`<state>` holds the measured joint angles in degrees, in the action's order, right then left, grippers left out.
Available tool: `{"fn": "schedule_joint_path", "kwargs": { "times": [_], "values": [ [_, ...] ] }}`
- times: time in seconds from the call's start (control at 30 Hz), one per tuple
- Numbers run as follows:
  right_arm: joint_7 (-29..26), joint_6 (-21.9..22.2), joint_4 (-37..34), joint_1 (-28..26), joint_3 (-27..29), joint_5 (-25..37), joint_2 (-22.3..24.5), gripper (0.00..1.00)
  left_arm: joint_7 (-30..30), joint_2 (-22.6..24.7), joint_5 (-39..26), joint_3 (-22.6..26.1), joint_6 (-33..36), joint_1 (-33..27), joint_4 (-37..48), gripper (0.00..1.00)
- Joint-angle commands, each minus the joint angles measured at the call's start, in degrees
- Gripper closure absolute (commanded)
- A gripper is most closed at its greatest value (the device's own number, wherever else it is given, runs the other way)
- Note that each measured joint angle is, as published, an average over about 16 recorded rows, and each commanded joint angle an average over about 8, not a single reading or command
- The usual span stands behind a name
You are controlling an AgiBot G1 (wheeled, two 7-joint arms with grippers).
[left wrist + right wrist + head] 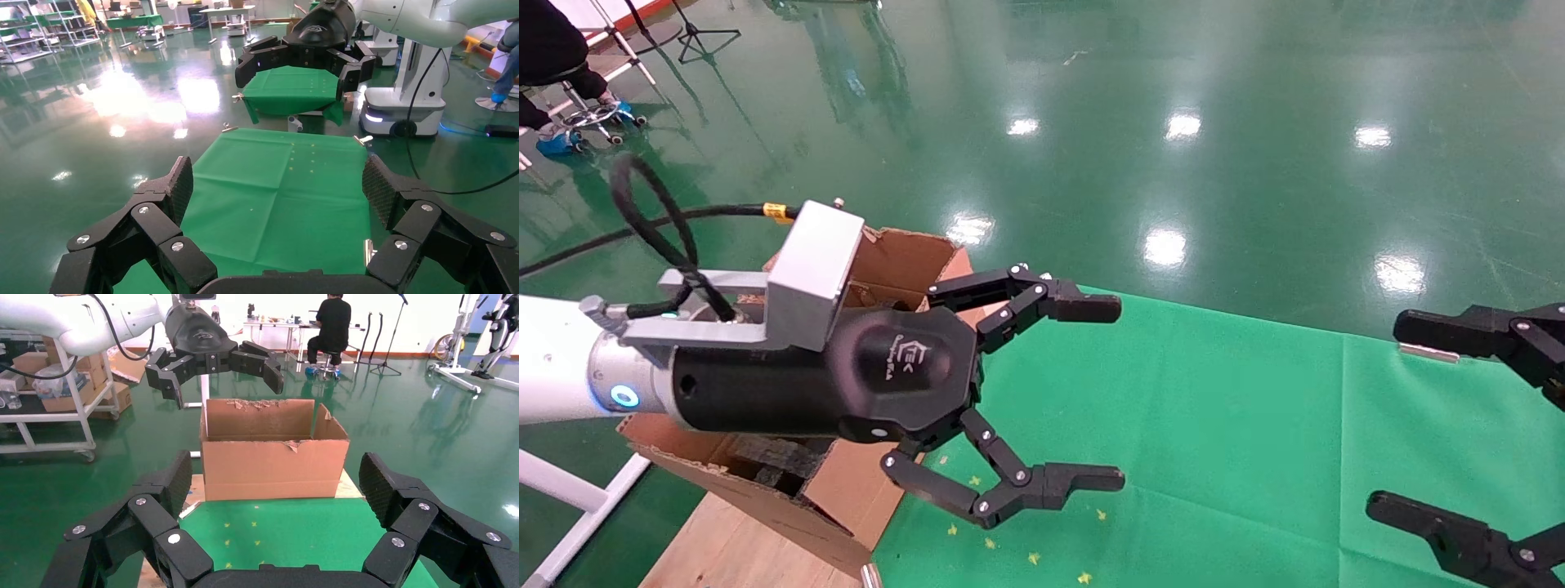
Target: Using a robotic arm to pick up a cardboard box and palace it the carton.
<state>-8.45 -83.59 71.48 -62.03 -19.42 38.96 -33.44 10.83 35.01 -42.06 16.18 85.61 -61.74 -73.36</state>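
The carton [903,255] is large, brown and ragged-flapped, and stands at the left end of the table with dark foam [774,463] inside. It also shows in the right wrist view [269,462]. The robotic arm, my white left arm, holds its gripper [1120,394] open and empty in the air just past the carton, above the green cloth. The same gripper shows above the carton in the right wrist view [217,364]. My right gripper [1383,416] is open and empty at the right edge. The small cardboard box is out of view in every frame.
A green cloth [1214,441] covers the table; the carton rests on a wooden board [723,543]. Metal clips [1428,352] hold the cloth edges. A seated person [329,321], a stool [588,122] and stands are far off on the green floor.
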Motion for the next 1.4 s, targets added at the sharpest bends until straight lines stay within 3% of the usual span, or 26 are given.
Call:
{"fn": "schedule_joint_path", "kwargs": {
  "times": [0.03, 1.4],
  "values": [
    [0.0, 0.0, 0.0, 0.0, 0.0, 0.0, 0.0, 0.0, 0.0, 0.0, 0.0, 0.0, 0.0, 0.0, 0.0, 0.0],
    [0.0, 0.0, 0.0, 0.0, 0.0, 0.0, 0.0, 0.0, 0.0, 0.0, 0.0, 0.0, 0.0, 0.0, 0.0, 0.0]
  ]
}}
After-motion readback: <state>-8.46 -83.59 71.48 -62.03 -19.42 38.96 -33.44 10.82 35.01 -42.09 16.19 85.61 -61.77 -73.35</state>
